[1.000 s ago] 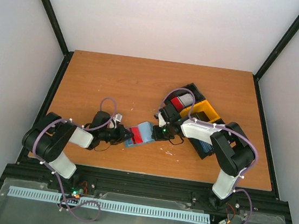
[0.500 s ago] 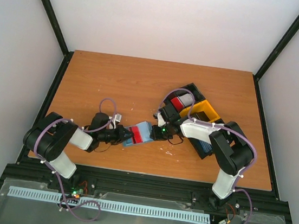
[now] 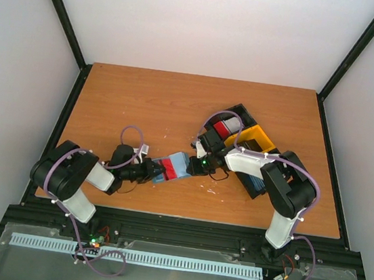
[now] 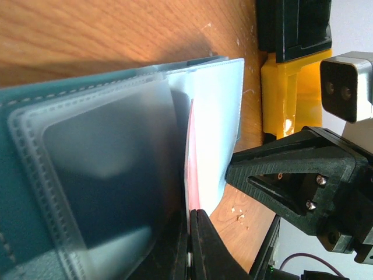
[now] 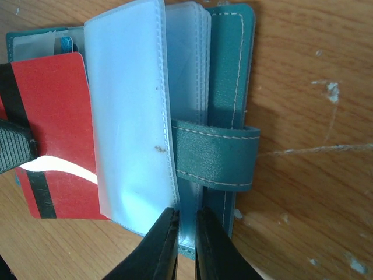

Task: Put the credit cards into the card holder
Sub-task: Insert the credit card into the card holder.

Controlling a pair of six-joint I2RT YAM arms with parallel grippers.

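Card holder (image 3: 178,163) lies open by the middle of the tabletop's near edge, between your two claws. One red card (image 5: 58,128) looks only partly slid under a clear pocket, so I judge nothing is seated yet. Your left gripper (image 3: 150,171) is pressed together on that card. Your right gripper (image 5: 185,219) pinches the card holder's inner leaves. Farther back, toward the right edge, the tray (image 3: 259,136) holds more cards.

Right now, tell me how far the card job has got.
Done: the card holder lies open. In hand: the left end effector pinches a red card at the mouth of a clear pocket, mostly outside; the right end effector clamps the sleeves. Left: seating it, then the cards in the tray.
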